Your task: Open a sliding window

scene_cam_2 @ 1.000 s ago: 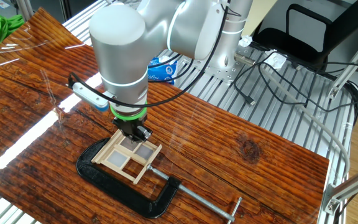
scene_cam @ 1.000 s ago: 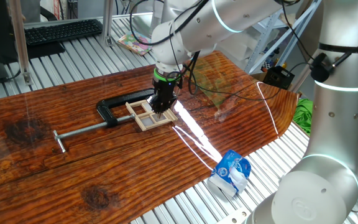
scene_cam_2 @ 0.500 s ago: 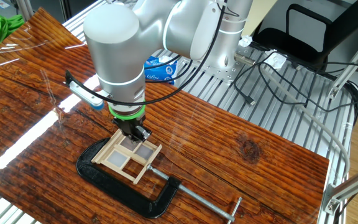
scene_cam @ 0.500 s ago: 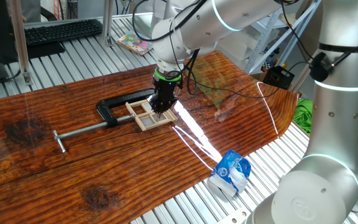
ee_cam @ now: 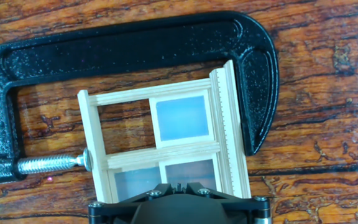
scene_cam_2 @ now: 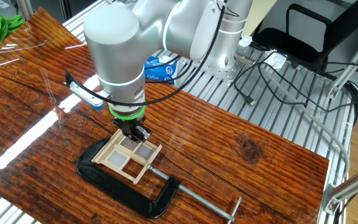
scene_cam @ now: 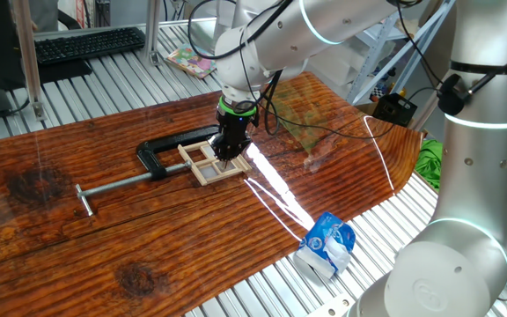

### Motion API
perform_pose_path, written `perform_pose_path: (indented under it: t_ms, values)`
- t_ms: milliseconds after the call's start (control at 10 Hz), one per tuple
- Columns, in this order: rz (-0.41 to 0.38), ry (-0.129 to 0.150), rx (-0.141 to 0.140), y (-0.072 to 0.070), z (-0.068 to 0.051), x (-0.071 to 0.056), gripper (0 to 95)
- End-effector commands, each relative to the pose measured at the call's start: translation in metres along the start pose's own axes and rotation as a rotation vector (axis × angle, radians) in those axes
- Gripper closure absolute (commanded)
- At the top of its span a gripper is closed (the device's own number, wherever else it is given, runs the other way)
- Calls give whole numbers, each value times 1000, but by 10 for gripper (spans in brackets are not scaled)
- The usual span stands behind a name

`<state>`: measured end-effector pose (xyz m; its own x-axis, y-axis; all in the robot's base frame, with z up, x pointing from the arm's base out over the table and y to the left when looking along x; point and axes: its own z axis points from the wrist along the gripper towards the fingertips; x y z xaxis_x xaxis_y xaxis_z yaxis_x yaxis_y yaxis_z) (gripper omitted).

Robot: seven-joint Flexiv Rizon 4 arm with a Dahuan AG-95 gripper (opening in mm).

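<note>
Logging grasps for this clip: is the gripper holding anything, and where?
Nothing visibly held. The gripper is shut, its tip down on the sliding window near one edge; the contact itself is hidden.

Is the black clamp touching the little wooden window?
Touching. The hand view shows the clamp with its screw tip and opposite jaw pressed against the window frame's two sides.

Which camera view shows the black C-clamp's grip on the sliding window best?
The hand view: C-clamp frame and screw squeeze the sliding window from both sides. The two fixed views show both smaller, the arm partly covering the window.
</note>
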<state>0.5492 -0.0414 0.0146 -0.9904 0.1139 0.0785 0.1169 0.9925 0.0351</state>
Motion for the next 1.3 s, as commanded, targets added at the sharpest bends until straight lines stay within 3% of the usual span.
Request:
perform_pose_path:
  t_ms: [100,1300]
  values:
    - [1,1,-4,0,0,0,950]
    - [-2,-8,-4,1,0,0,950]
